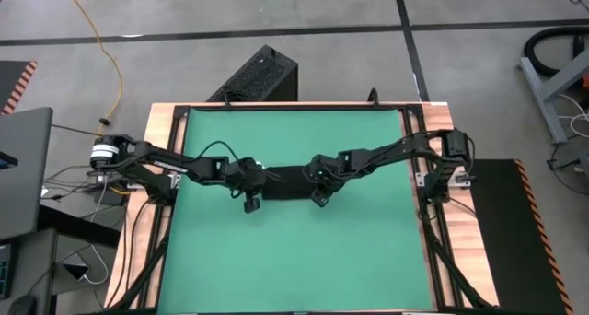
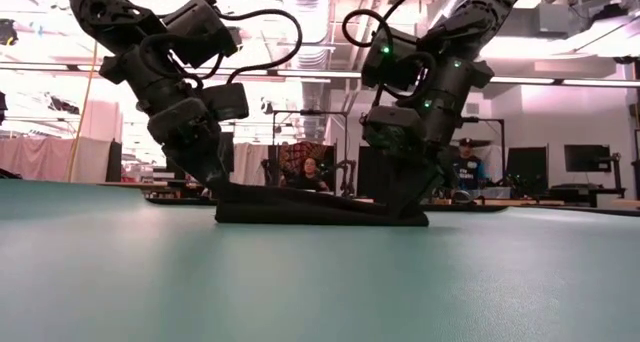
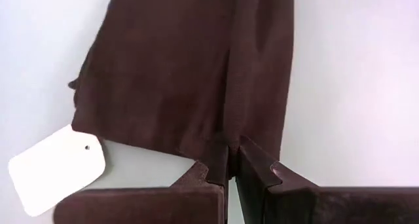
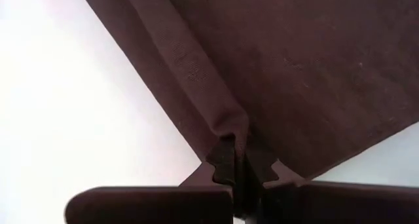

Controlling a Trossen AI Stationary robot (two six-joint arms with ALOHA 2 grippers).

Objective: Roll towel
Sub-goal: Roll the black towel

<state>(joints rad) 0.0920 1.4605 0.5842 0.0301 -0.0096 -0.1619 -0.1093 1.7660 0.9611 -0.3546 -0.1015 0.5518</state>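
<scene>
From above, the towel (image 1: 287,182) lies as a short flat black strip at the middle of the green mat (image 1: 294,260) that covers the worktop (image 1: 465,278), with its small white tag (image 1: 261,167) showing at its left end. The left hand (image 1: 249,192) is down on the towel's left end and the right hand (image 1: 319,190) on its right end, the two arms reaching in from opposite sides; a black ribbed box (image 1: 256,75) stands on the floor beyond the far edge. In the low view the towel (image 2: 320,208) sits flat on the mat (image 2: 320,282), thicker at its left end and tapering toward the right, with the left hand (image 2: 222,190) pressed onto its left end and the right hand (image 2: 405,204) onto its right end; two people (image 2: 308,174) are in the room behind. The left wrist view shows the left hand (image 3: 229,173) pinched shut on the towel's (image 3: 183,67) hem, the white tag (image 3: 57,166) lying on the mat just beside it. The right wrist view shows the right hand (image 4: 239,170) clamped on a raised fold at the towel's (image 4: 294,73) edge, the cloth bunched between its fingertips (image 4: 221,164).
</scene>
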